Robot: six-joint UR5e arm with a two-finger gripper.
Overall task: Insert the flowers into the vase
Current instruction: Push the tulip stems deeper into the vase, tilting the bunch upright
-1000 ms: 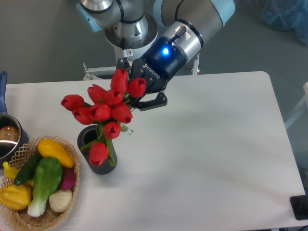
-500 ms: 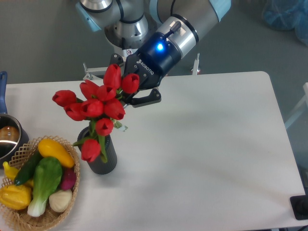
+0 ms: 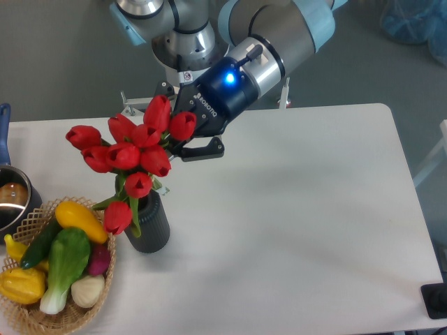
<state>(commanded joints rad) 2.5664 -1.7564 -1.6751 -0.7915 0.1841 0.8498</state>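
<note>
Gripper [image 3: 183, 143] is at roughly 1 o'clock from the vase [image 3: 149, 225], coming in from the arm at 12. One black finger [image 3: 204, 149] shows below the buds; the other is hidden behind the flowers [image 3: 130, 153], so I can't read the gap, though it looks closed on the bunch somewhere behind the heads, and the exact grasp point is hidden. The bunch is spread above and to 11 o'clock of the vase, with the lowest bud hanging over the rim on the 9 o'clock side and the leaves hanging above the mouth. The stems look to be above the mouth, but how high I can't tell because the foliage covers the opening. Main risk: the bunch leans towards 10–11 o'clock, off the vase axis. If the stems are shallow at release, the top-heavy heads could pull the bunch out, or lever the vase over towards the wicker basket [image 3: 26, 315] sitting just beside it at 8 o'clock. Second risk: pushing down while the stems are tilted jams them against the inner wall, so the vase slides or tips on the table [image 3: 314, 223]. Third risk: a stray stem outside the rim gets bent. The pot [image 3: 12, 199] at 9 o'clock is further off, so that risk is low. I'd bring the bunch upright over the mouth before letting go.
</note>
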